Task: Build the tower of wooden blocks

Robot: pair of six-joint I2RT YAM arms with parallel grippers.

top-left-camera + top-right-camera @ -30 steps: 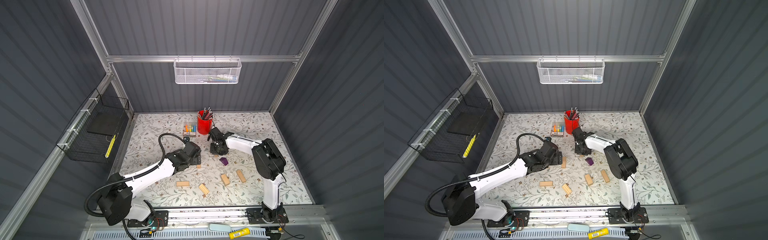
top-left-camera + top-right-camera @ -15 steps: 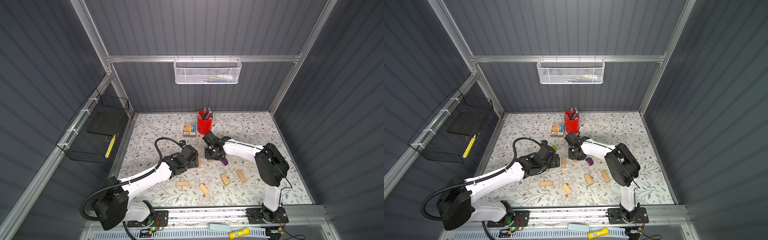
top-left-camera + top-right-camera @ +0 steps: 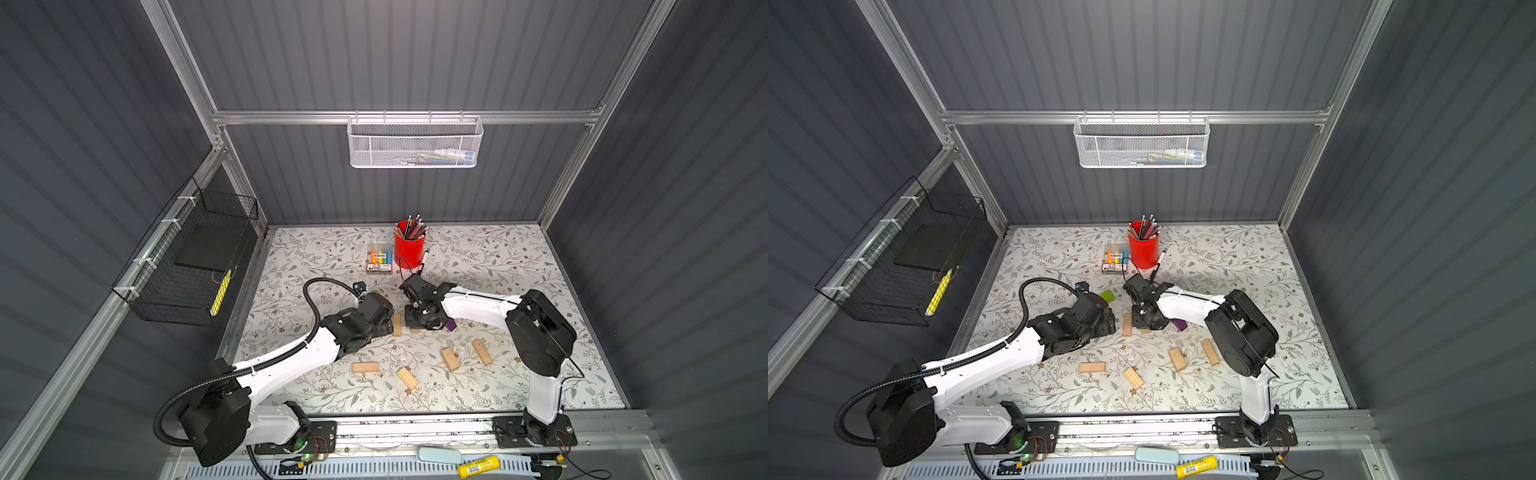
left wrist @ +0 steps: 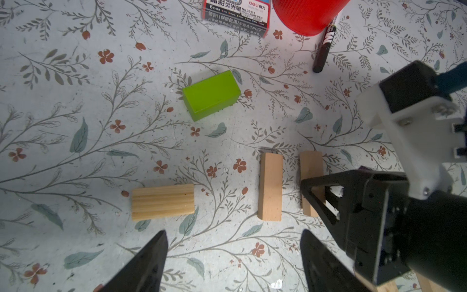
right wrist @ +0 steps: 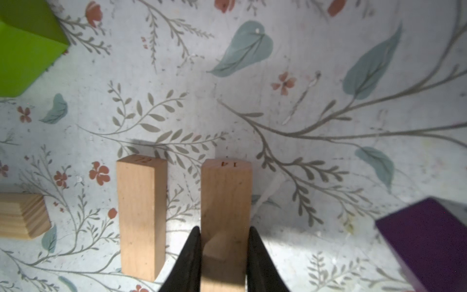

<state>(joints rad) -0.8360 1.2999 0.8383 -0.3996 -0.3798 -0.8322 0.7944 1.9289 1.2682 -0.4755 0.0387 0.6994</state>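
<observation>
The right gripper pinches the middle of a pale wood block (a second block lies just beside it), while the left gripper stands spread.

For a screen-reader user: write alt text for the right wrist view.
The right tool is shut on a wood block marked 14, parallel to a second pale block, a gap between them, over a floral mat. A green block, a purple block and a grooved block sit at the frame's edges.
</observation>
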